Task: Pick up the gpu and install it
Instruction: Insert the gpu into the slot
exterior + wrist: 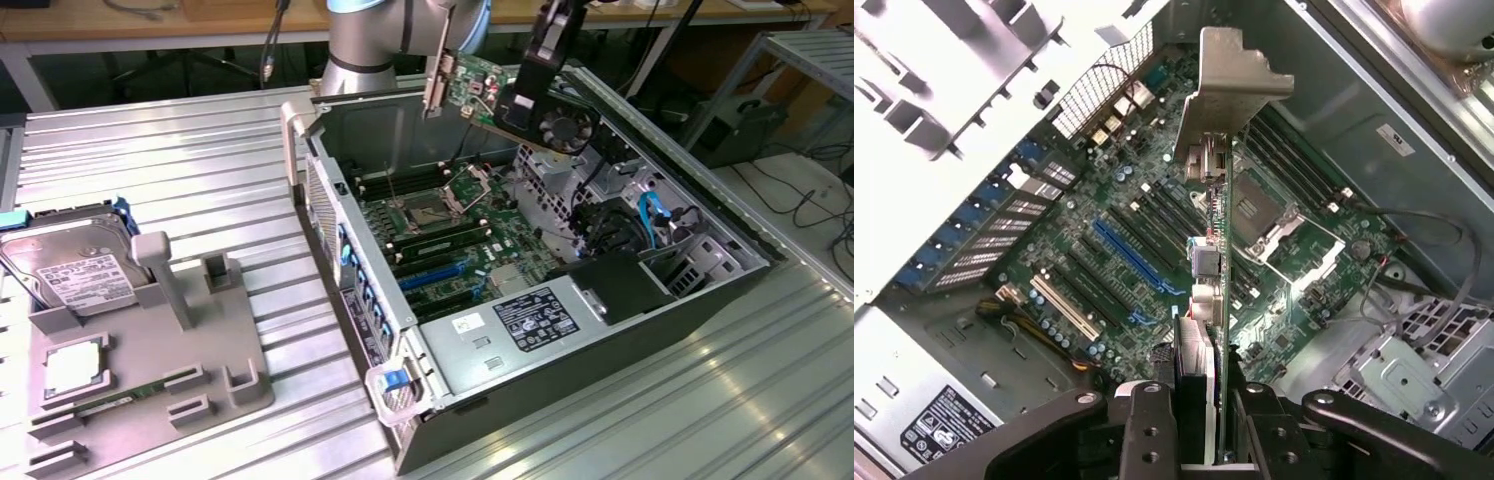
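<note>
Green gpu [514, 100] hangs at the exterior view's upper middle, clamped in the tool [1199, 400], above the open computer case [694, 290] and motherboard [1124, 250].

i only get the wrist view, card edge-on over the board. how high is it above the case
Observer: The gpu hangs in the hand above the open case, near its far end, not yet down inside.
Operator: which way is the fan facing
Observer: Toward the exterior view's camera, and the bracket points to that view's left.
Operator: anything left on the stand outside
Observer: Yes, a hard drive sits on the grey stand beside the case.
</note>
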Action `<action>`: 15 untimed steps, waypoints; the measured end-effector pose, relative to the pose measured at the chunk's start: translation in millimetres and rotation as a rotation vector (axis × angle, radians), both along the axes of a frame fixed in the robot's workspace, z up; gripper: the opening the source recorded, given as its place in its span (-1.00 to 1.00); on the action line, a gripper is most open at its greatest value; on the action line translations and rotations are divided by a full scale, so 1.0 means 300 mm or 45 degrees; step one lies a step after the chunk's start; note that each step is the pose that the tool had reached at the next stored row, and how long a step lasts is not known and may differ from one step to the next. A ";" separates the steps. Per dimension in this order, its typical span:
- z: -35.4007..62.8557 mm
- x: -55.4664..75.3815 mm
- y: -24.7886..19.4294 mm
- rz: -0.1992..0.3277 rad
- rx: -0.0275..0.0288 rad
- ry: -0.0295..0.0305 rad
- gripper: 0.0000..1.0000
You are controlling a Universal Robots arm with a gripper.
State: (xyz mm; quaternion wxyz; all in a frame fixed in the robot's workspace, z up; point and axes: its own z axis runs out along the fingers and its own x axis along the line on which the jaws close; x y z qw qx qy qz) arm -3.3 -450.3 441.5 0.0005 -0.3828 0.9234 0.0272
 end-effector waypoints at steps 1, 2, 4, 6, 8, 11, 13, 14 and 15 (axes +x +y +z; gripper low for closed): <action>0.000 0.000 0.000 0.011 0.0000 0.0000 -0.45; 0.000 0.000 0.000 0.027 0.0000 0.0000 -0.45; 0.000 0.000 0.000 0.066 0.0000 0.0000 -0.45; 0.000 0.000 0.000 0.106 0.0000 0.0000 -0.45; 0.000 0.000 0.000 0.137 0.0001 0.0000 -0.45; 0.000 0.000 0.000 0.180 0.0001 0.0000 -0.45; 0.000 0.000 0.000 0.208 0.0000 0.0000 -0.45; 0.000 0.000 0.000 0.223 0.0000 0.0000 -0.45; 0.000 0.000 0.000 0.244 0.0001 0.0000 -0.45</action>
